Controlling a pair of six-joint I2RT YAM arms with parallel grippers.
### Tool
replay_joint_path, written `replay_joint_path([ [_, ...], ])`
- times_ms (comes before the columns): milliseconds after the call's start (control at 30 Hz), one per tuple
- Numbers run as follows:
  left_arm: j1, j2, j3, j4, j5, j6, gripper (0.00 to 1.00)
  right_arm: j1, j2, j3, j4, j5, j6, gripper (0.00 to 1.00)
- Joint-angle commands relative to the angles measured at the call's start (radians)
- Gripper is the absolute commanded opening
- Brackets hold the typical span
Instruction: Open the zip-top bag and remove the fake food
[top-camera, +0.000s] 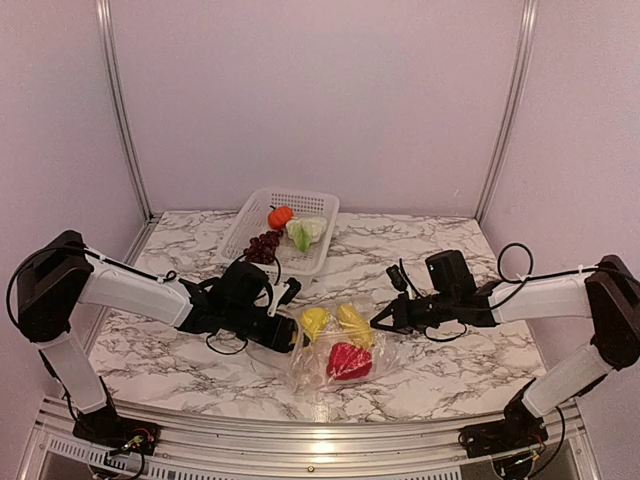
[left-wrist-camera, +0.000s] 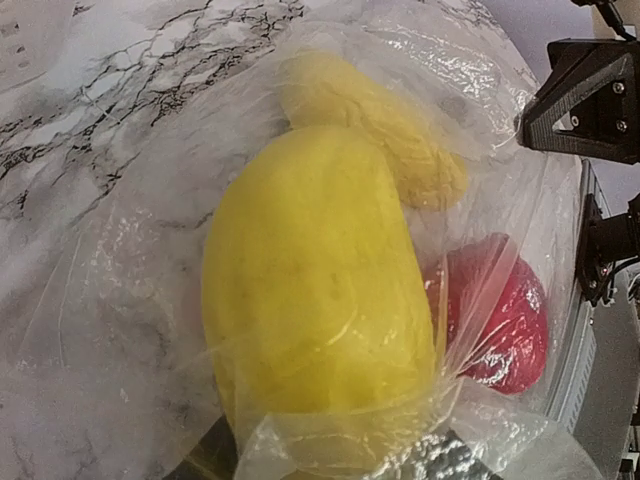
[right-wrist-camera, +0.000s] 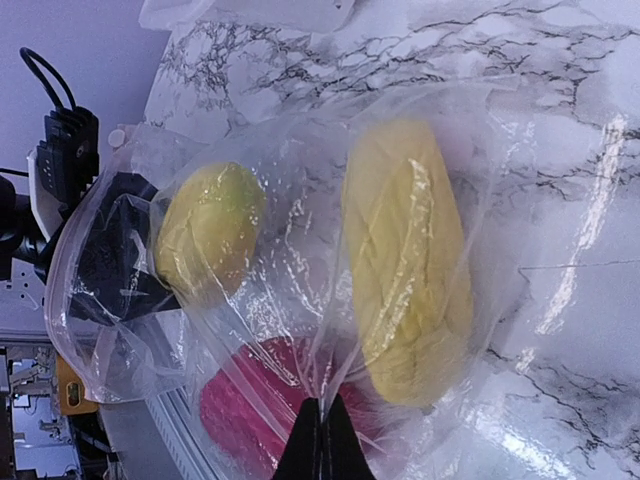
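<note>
Zip-top bag (top-camera: 305, 372) lies mid-table (top-camera: 180, 370), right gripper (top-camera: 378, 322) pinched tight on its right-hand film, probably to anchor it, while left gripper (top-camera: 290, 330), inside the mouth, clamps the smooth yellow piece (top-camera: 314, 322) for pulling out; ridged yellow piece (top-camera: 354, 325) and red piece (top-camera: 349, 361) sit inside.

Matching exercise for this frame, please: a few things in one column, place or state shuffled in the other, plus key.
1. orange fruit
2. red piece
3. right gripper

A. shut on plastic of the zip-top bag
B. in the white basket
C. inside the zip-top bag

Pairs: 1-B, 2-C, 3-A
</note>
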Motion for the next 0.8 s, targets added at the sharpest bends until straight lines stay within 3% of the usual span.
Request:
replay_joint_path([
  [0,0.022,0.067,-0.001,-0.163,-0.072,0.061,0.42,-0.034,0.013,-0.017,-0.02,0.075,0.017,0.0],
  [100,0.02,0.103,0.029,-0.169,-0.073,0.084,0.51,-0.031,0.023,-0.021,0.001,0.063,0.028,0.0],
  [467,0.011,0.148,0.095,-0.246,-0.111,0.135,0.72,-0.028,0.047,-0.002,-0.009,0.048,0.014,0.0],
  [533,0.011,0.135,0.092,-0.26,-0.111,0.146,0.69,-0.028,0.046,-0.001,-0.016,0.049,0.009,0.0],
  [700,0.013,0.065,0.063,-0.259,-0.106,0.143,0.41,-0.029,0.031,-0.007,-0.029,0.052,0.003,0.0],
  [767,0.013,0.035,0.056,-0.268,-0.107,0.146,0.34,-0.029,0.028,-0.011,-0.028,0.057,0.003,0.0],
])
